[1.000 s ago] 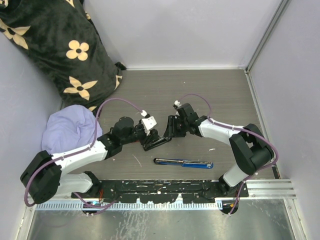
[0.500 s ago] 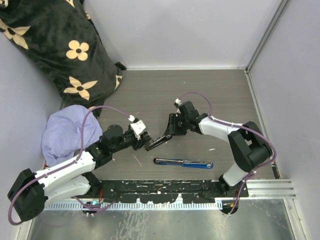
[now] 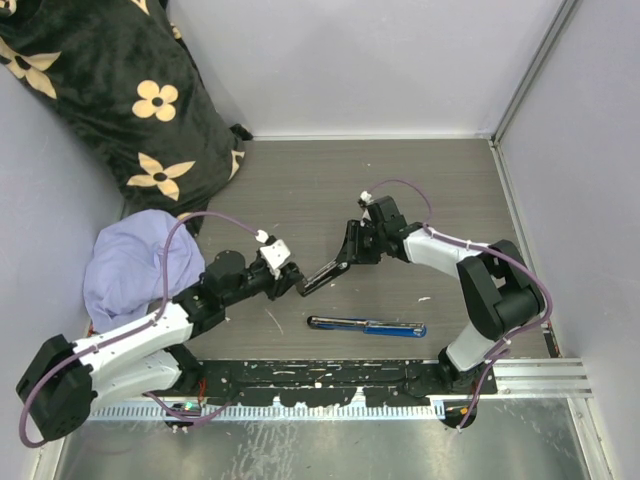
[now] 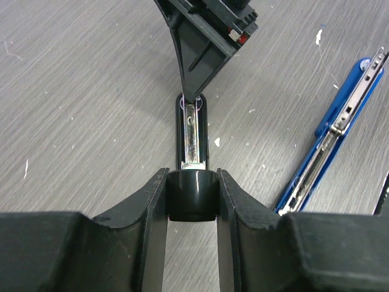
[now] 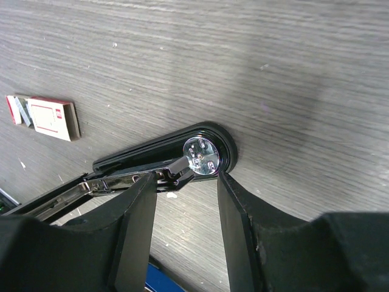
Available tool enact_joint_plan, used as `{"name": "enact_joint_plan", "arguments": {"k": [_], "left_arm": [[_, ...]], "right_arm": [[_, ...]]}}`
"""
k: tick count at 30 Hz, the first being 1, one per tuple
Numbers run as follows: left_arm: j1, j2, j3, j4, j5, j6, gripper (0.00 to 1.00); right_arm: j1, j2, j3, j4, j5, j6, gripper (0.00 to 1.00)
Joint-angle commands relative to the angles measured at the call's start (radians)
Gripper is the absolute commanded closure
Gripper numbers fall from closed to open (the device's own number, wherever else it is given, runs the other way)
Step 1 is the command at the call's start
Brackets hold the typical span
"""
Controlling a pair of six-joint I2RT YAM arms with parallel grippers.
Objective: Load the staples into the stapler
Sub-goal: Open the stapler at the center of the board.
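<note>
A black stapler (image 3: 320, 275) lies opened on the table, its metal channel (image 4: 191, 131) facing up. My left gripper (image 3: 292, 281) is shut on the tip of the stapler's raised top cover. At the front end, by the round anvil (image 5: 200, 155), my right gripper (image 3: 347, 255) stands open. Its left fingertip (image 5: 137, 194) is at the metal magazine and its right fingertip (image 5: 234, 201) is beside the base; bare table shows between them. The staples (image 5: 53, 117), a small white and red box, lie just beyond the stapler in the right wrist view only.
A blue stapler (image 3: 365, 327) lies opened flat near the front edge, to the right of the left gripper (image 4: 331, 140). A purple cloth (image 3: 135, 265) and a black flowered cushion (image 3: 120, 90) fill the left side. Walls close in the back and the right.
My left arm drew back toward the near left, still gripping the tip of the stapler's raised cover. My right gripper shifted slightly right and away, and the stapler swung a little with them.
</note>
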Motion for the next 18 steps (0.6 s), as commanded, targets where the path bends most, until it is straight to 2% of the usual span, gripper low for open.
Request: {"name": "enact_joint_plan", "arguments": {"k": [1,5,7,13,18], "left_arm": [[-0.016,0.099,0.049,0.156,0.158,0.004,1.00],[-0.016,0.198,0.106,0.251,0.193,0.009,1.00],[-0.017,0.236,0.123,0.284,0.211,0.006,1.00],[-0.019,0.296,0.144,0.301,0.257,0.001,1.00],[-0.019,0.306,0.155,0.263,0.266,0.021,1.00]], "right_arm": [[-0.073,0.090,-0.056,-0.147,0.358,-0.125,0.52],[-0.075,0.082,-0.050,-0.160,0.348,-0.125,0.54],[-0.075,0.074,-0.040,-0.178,0.328,-0.125,0.57],[-0.075,0.060,0.028,-0.288,0.270,-0.145,0.67],[-0.075,0.098,0.113,-0.412,0.246,-0.183,0.69]]}}
